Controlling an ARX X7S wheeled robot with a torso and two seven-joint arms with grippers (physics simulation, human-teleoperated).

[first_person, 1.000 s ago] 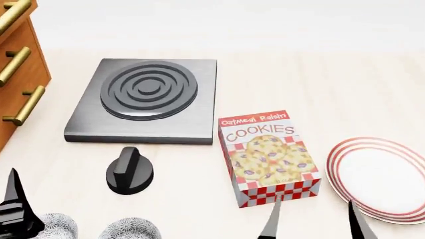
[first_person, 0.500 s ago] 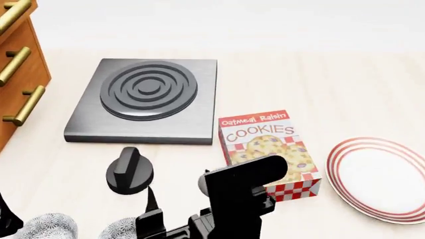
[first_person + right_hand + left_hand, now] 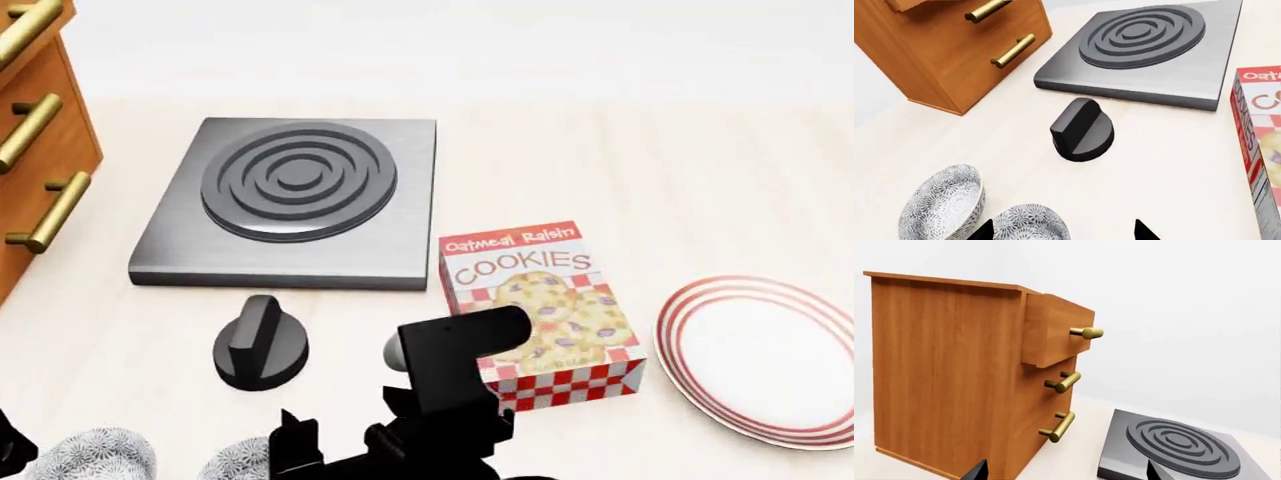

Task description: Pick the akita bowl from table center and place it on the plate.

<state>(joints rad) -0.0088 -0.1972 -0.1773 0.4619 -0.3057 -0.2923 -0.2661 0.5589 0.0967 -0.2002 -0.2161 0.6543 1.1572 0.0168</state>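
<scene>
Akita bowl [image 3: 1031, 225] sits at the tabletop's [image 3: 1174, 160] near edge, just apart from its twin [image 3: 944, 202]; both look hollow, nothing inside. Your right gripper [image 3: 1062, 231] hangs over it, fingers spread apart, likely lined up to grasp. Plate [image 3: 774, 358] lies bare beyond the cookie box [image 3: 541, 315]. Left gripper [image 3: 1064, 472] points toward the drawers [image 3: 974, 375], fingers apart, idle.

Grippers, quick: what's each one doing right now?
Left gripper: open, holding nothing.
Right gripper: open, empty, above a speckled bowl.
</scene>
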